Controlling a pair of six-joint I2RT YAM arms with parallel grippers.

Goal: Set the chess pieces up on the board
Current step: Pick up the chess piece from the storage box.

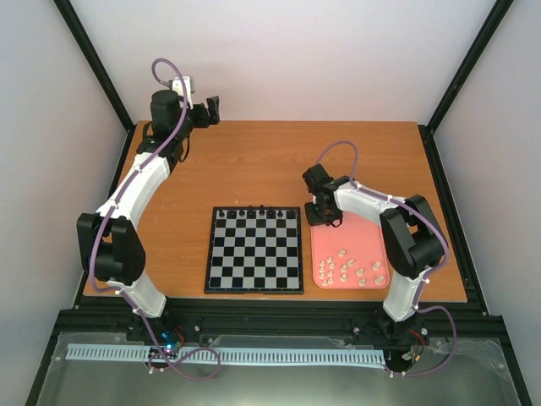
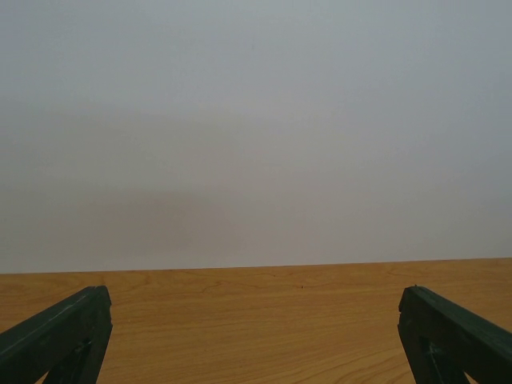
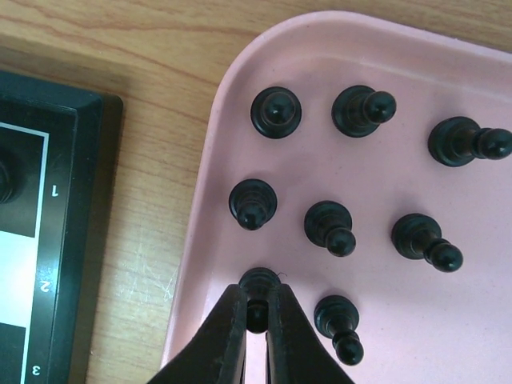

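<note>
Top view: board (image 1: 254,249) lies mid-table (image 1: 254,165), a few black chess pieces (image 1: 260,210) standing along its far row. Pink tray (image 1: 372,233) sits just right of the board, with cream-white pieces (image 1: 355,269) in its near half. Right claw (image 1: 324,217) is down over the tray's far-left part. Left claw (image 1: 211,110) is raised at the far-left table corner.

Left wrist view: left claw released, fingers (image 2: 64,328) wide apart, nothing between them; bare wood and grey wall (image 2: 256,120) ahead.

Right wrist view: right claw clenched on a black pawn (image 3: 259,280) near the tray's left rim. Seven more black pieces stand loose on the tray, apart from each other. Board corner shows at left, off the tray, one dark piece on it at the frame edge.
</note>
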